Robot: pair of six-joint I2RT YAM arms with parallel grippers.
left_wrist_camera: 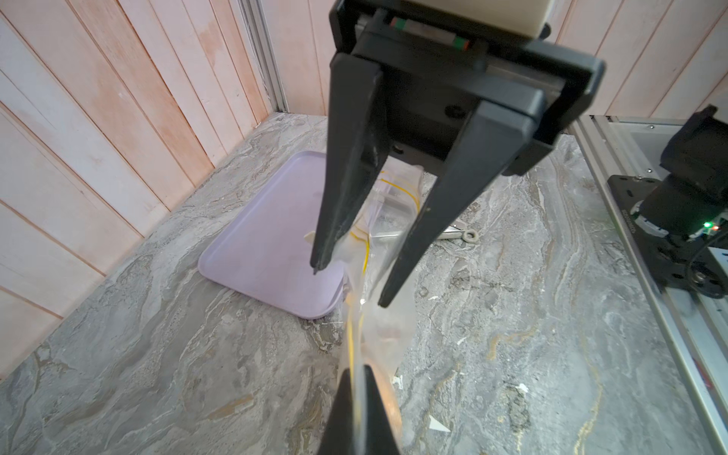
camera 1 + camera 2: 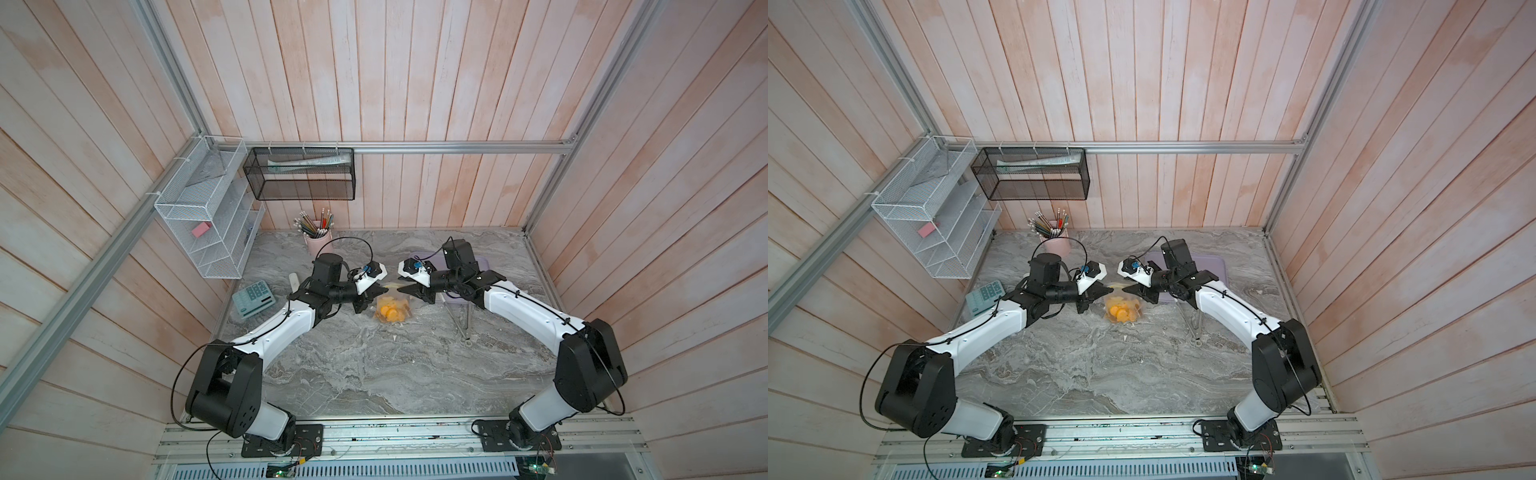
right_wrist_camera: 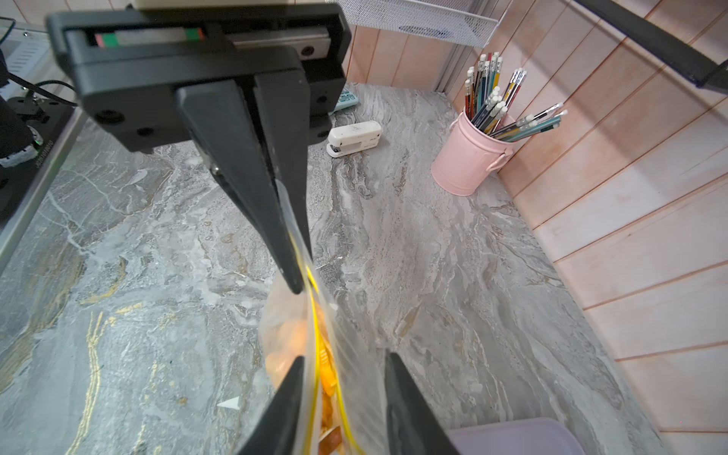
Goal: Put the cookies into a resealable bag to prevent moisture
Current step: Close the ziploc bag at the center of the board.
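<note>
Staged office desk: pencil cup, calculator, stapler, wire shelves, aluminium frame.

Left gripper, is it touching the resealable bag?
Touching. The right wrist view shows the left gripper clamped shut on the resealable bag along its yellow-lined edge.

Orange-yellow cookies, clear bag w/ yellow strip; lilac tray; grey marble-veined table; pink pencil cup.
</note>
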